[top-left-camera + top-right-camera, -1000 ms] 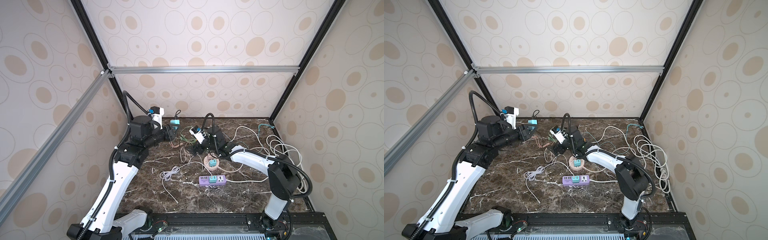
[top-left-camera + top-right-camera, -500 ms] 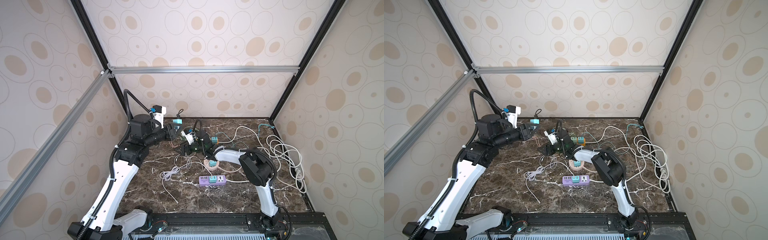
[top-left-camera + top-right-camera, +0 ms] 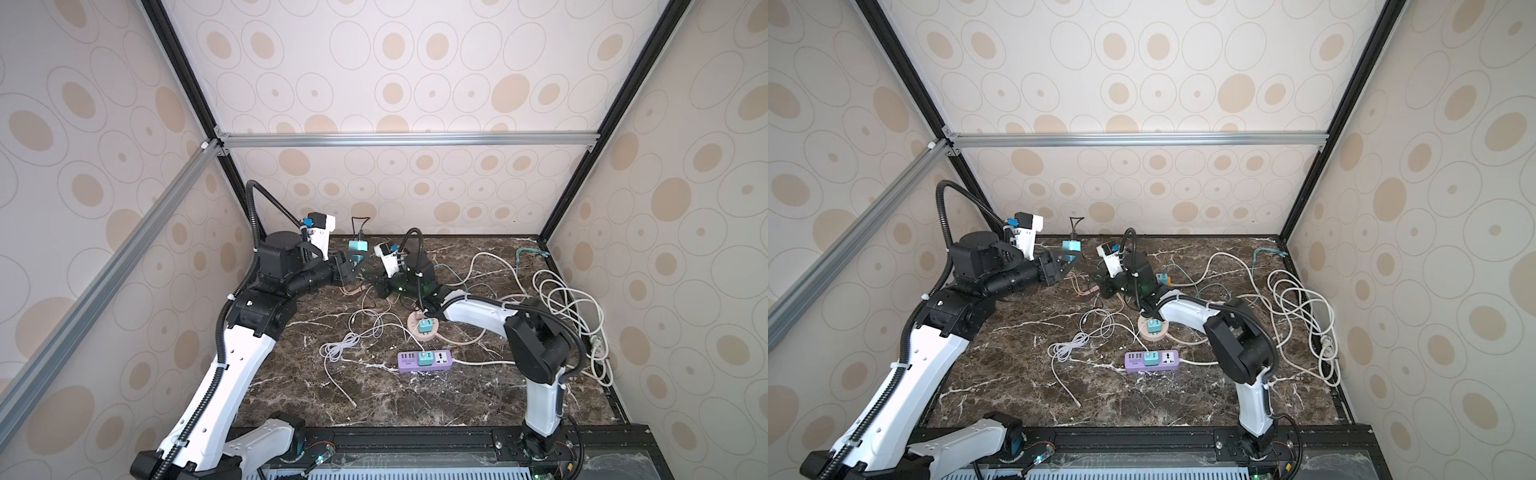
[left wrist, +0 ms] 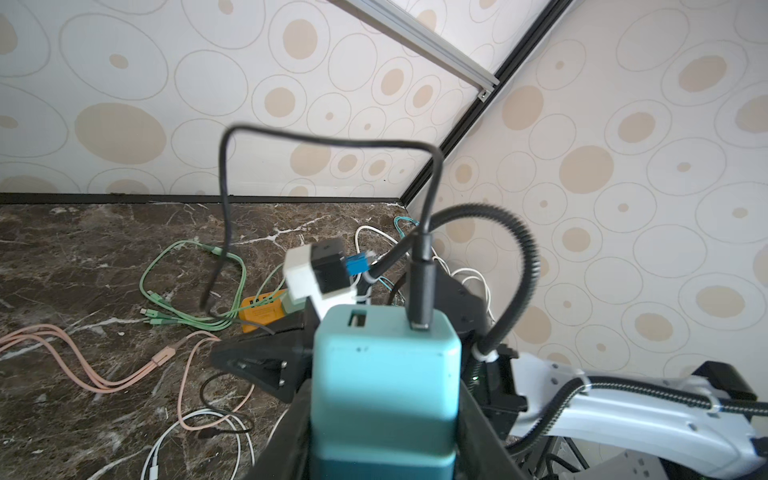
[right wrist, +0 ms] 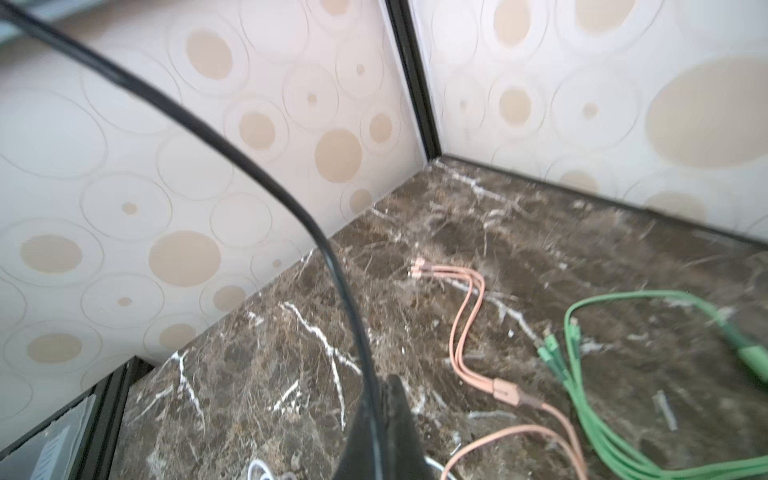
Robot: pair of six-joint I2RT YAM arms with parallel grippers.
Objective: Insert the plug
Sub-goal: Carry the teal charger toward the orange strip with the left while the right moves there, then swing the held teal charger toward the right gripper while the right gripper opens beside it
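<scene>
**Both pincers closed: one on the charger, one on the cable**

My left pincer [image 4: 384, 432] was clamped on the teal charger [image 4: 384, 365], a finger on each side. It held the charger upright above the counter [image 3: 457, 399], near the back edge and toward the back-left corner. The plug [image 4: 420, 291] of the black cable [image 4: 332, 139] sat in one of the charger's two top ports, and the port beside it stood open.

The cable arched up and dropped toward my right pincer [image 5: 388, 388]. That pincer was pressed together on the cable, well above the counter and near the left one. I could not tell where the cable's far end lay.

Beneath the right pincer lay a pink cable [image 5: 469, 316] and a green cable [image 5: 602, 415]. Toward the front edge, a round pinkish socket [image 3: 424, 330] and a purple power strip [image 3: 424, 360] each carried a teal adapter. White cables [image 3: 573, 316] were heaped along the right edge.
</scene>
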